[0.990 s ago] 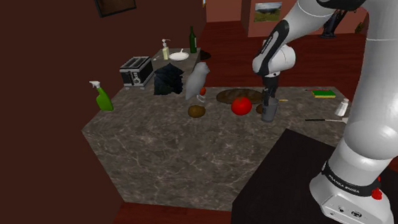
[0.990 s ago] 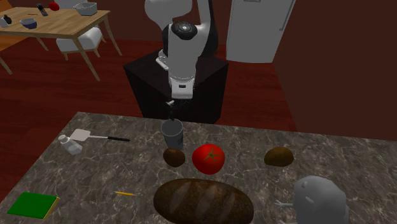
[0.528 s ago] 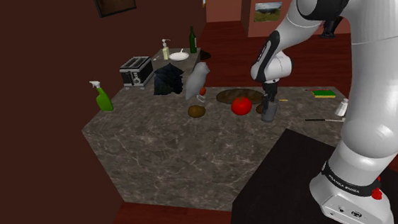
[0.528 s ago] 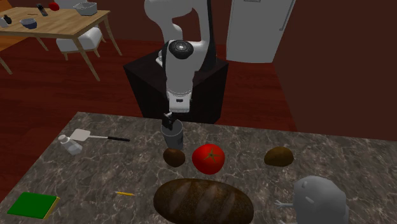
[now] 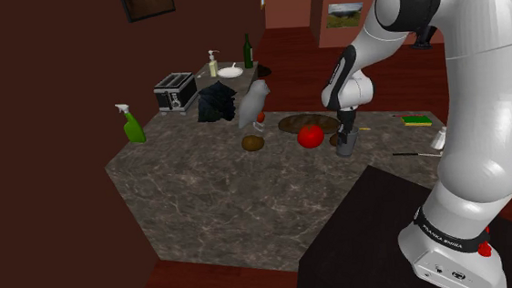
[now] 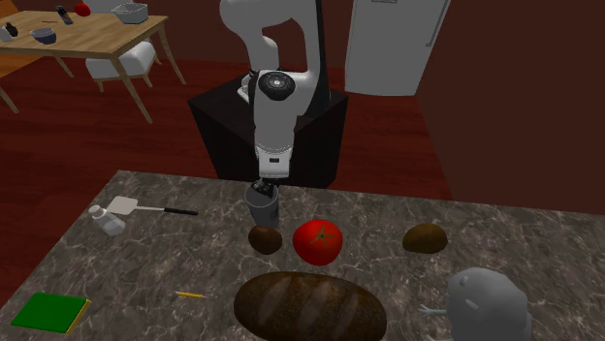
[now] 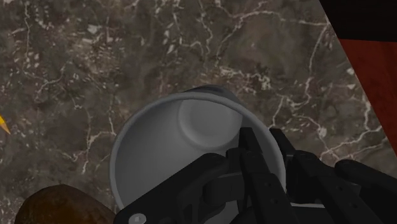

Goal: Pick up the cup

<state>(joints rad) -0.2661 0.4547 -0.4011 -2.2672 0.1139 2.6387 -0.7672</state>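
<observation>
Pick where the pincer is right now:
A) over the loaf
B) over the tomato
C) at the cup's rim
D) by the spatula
C: the pincer is down at the rim of the cup, and the wrist view looks straight into the cup's mouth. The tomato lies off to one side.

end effector (image 5: 348,135) points straight down onto the grey cup (image 5: 347,146) on the marbled counter (image 5: 203,197). red tomato (image 5: 310,136) stands just beside the cup. green spray bottle (image 5: 132,124) stands well apart, at the shoulder view's left.
</observation>
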